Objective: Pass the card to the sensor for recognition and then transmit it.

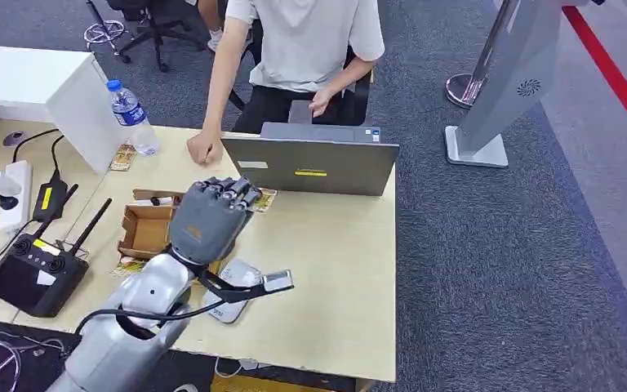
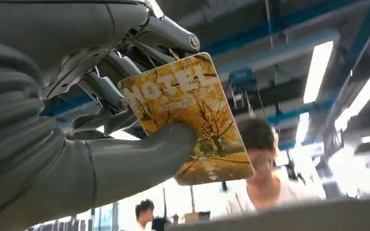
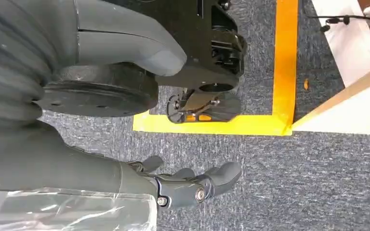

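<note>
Cardboard box (image 1: 147, 229) (open), left hand (image 2: 101, 144) gripping card (image 2: 192, 115)

The left hand (image 1: 210, 219) hovers above the table (image 1: 335, 269), hemmed by the laptop (image 1: 310, 163) ahead and a cardboard box (image 1: 148, 229) alongside. Bare tabletop lies open rightward.

Card (image 2: 188, 115) partly behind left hand's (image 2: 77, 120) thumb

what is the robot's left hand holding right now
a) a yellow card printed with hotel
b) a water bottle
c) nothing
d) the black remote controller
a: in the left wrist view the left hand pinches a yellow card between thumb and fingers.
</note>
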